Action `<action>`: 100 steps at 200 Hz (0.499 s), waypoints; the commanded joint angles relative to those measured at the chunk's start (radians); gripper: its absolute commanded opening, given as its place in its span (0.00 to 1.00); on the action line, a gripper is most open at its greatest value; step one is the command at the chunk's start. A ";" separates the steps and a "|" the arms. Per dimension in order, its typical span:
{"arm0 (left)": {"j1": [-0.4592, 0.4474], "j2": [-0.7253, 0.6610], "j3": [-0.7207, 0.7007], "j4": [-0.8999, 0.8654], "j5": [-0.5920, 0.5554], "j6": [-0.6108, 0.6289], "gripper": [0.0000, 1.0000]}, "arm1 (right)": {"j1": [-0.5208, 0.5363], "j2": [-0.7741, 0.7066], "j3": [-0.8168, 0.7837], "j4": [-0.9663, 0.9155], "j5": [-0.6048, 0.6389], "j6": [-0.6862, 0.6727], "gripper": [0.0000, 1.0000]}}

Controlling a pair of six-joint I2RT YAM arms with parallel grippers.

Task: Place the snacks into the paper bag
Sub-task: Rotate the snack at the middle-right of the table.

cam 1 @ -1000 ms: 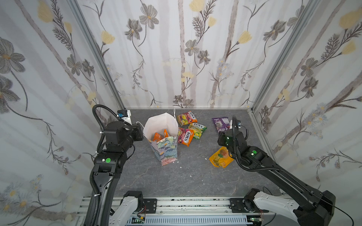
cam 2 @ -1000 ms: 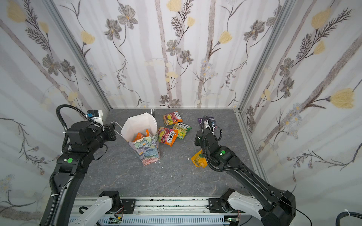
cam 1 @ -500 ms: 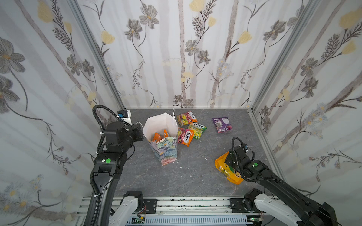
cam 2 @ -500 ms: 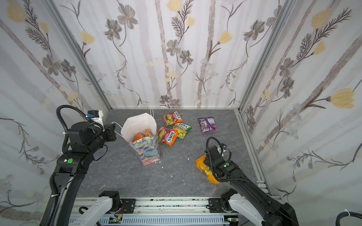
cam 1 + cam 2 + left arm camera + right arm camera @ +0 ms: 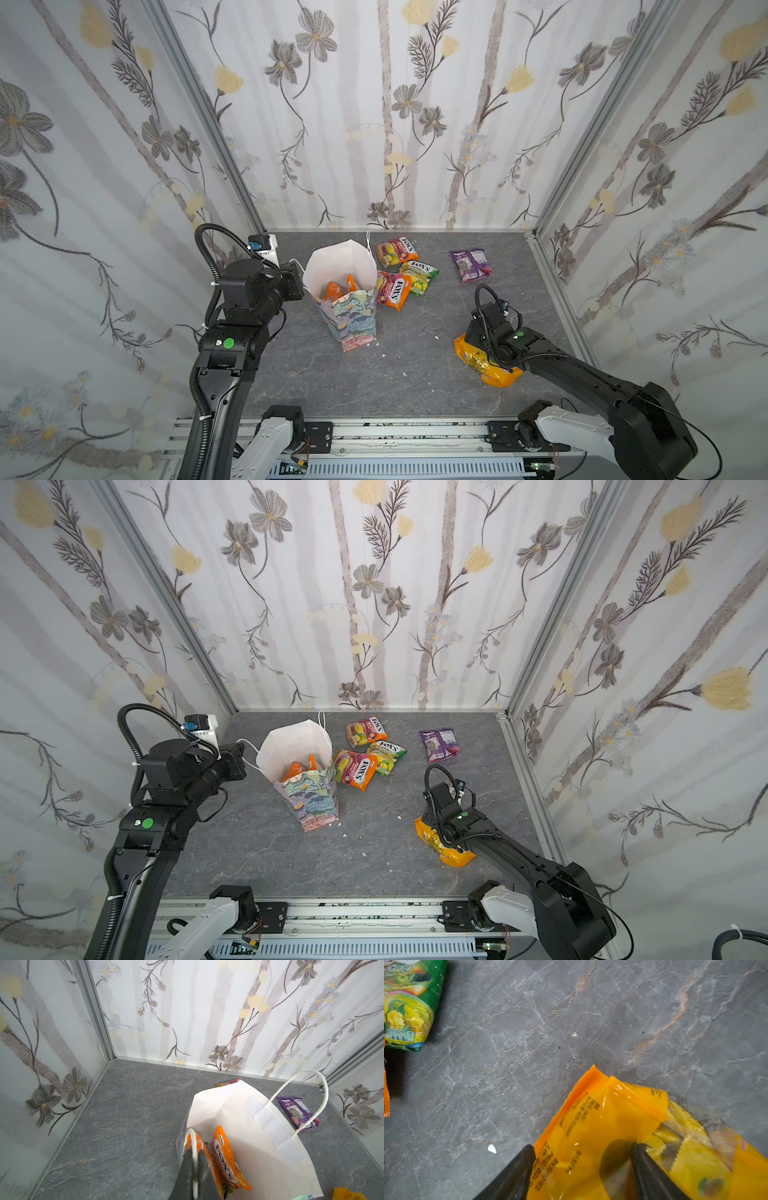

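Inside paper bag (image 5: 353, 318), orange packets (image 5: 223, 1153); left gripper (image 5: 195, 1153) tight on handle (image 5: 192, 1138), right gripper (image 5: 583, 1145) agape astride yellow packet (image 5: 612, 1115).

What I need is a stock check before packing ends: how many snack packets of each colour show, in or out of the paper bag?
Orange-pink FOX'S packets, outside the paper bag: 2
Green FOX'S packet, outside: 1
Purple packet, outside: 1
Yellow packet, outside: 1
Orange packets, inside the bag: 2
Total: 7
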 commanded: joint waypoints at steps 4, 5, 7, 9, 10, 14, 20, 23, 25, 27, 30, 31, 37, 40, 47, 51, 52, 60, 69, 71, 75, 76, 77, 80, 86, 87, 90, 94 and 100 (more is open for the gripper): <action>0.000 -0.003 0.001 0.025 -0.013 0.008 0.07 | 0.032 0.058 0.004 0.236 -0.149 -0.040 0.72; 0.000 -0.003 0.002 0.025 -0.013 0.008 0.07 | 0.033 0.060 0.005 0.241 -0.151 -0.042 0.72; -0.001 -0.004 0.000 0.025 -0.015 0.008 0.07 | 0.037 0.069 0.010 0.251 -0.155 -0.048 0.72; -0.001 -0.004 0.001 0.025 -0.014 0.008 0.07 | 0.042 0.077 0.015 0.263 -0.160 -0.054 0.72; 0.000 -0.004 0.001 0.025 -0.014 0.008 0.07 | 0.044 0.082 0.017 0.268 -0.162 -0.057 0.72; 0.000 -0.005 0.001 0.025 -0.015 0.009 0.07 | 0.052 0.100 0.028 0.289 -0.174 -0.072 0.72; 0.000 -0.005 0.000 0.023 -0.017 0.009 0.07 | 0.068 0.124 0.049 0.315 -0.185 -0.091 0.71; 0.000 -0.005 0.001 0.023 -0.017 0.009 0.07 | 0.078 0.143 0.063 0.321 -0.189 -0.100 0.71; -0.001 -0.005 0.001 0.023 -0.018 0.010 0.07 | 0.083 0.153 0.071 0.326 -0.192 -0.108 0.71; -0.001 -0.006 0.001 0.023 -0.018 0.010 0.07 | 0.088 0.164 0.081 0.329 -0.195 -0.117 0.71; -0.001 -0.006 0.002 0.023 -0.019 0.009 0.07 | 0.096 0.180 0.098 0.334 -0.200 -0.130 0.71; 0.000 -0.006 0.001 0.023 -0.019 0.010 0.07 | 0.100 0.185 0.103 0.336 -0.202 -0.136 0.71; -0.001 -0.006 0.001 0.023 -0.018 0.010 0.07 | 0.117 0.216 0.141 0.331 -0.203 -0.160 0.70; -0.001 -0.006 0.001 0.023 -0.017 0.010 0.07 | 0.124 0.233 0.163 0.321 -0.201 -0.169 0.70; -0.001 -0.005 0.003 0.022 -0.017 0.010 0.07 | 0.137 0.262 0.221 0.293 -0.193 -0.183 0.70; 0.000 -0.006 0.002 0.022 -0.018 0.010 0.07 | 0.143 0.273 0.243 0.277 -0.187 -0.190 0.70; -0.001 -0.006 0.002 0.022 -0.018 0.010 0.07 | 0.143 0.275 0.249 0.273 -0.186 -0.191 0.70; -0.001 -0.008 0.001 0.020 -0.020 0.011 0.07 | 0.147 0.282 0.279 0.251 -0.173 -0.194 0.70; -0.001 -0.009 0.000 0.021 -0.021 0.010 0.07 | 0.147 0.264 0.288 0.242 -0.163 -0.195 0.70; -0.001 -0.008 0.000 0.022 -0.023 0.009 0.07 | 0.147 0.258 0.287 0.241 -0.160 -0.197 0.70; -0.001 -0.009 -0.002 0.022 -0.023 0.010 0.07 | 0.145 0.244 0.285 0.241 -0.151 -0.197 0.70; -0.001 -0.009 -0.002 0.023 -0.023 0.010 0.07 | 0.145 0.240 0.285 0.240 -0.151 -0.198 0.70; -0.001 -0.009 -0.002 0.023 -0.023 0.010 0.07 | 0.145 0.236 0.284 0.240 -0.150 -0.199 0.70; -0.002 -0.008 -0.002 0.023 -0.023 0.011 0.07 | 0.143 0.223 0.283 0.236 -0.144 -0.200 0.70; -0.001 -0.008 -0.001 0.022 -0.025 0.012 0.07 | 0.137 0.195 0.278 0.228 -0.133 -0.203 0.70; -0.001 -0.008 0.000 0.022 -0.025 0.012 0.07 | 0.136 0.190 0.277 0.226 -0.131 -0.203 0.70; -0.002 -0.008 0.001 0.022 -0.024 0.012 0.07 | 0.132 0.174 0.273 0.221 -0.125 -0.203 0.70; -0.002 -0.008 0.000 0.021 -0.024 0.011 0.07 | 0.126 0.153 0.269 0.214 -0.115 -0.203 0.70; -0.001 -0.007 0.001 0.022 -0.024 0.012 0.07 | 0.110 0.118 0.258 0.203 -0.102 -0.205 0.70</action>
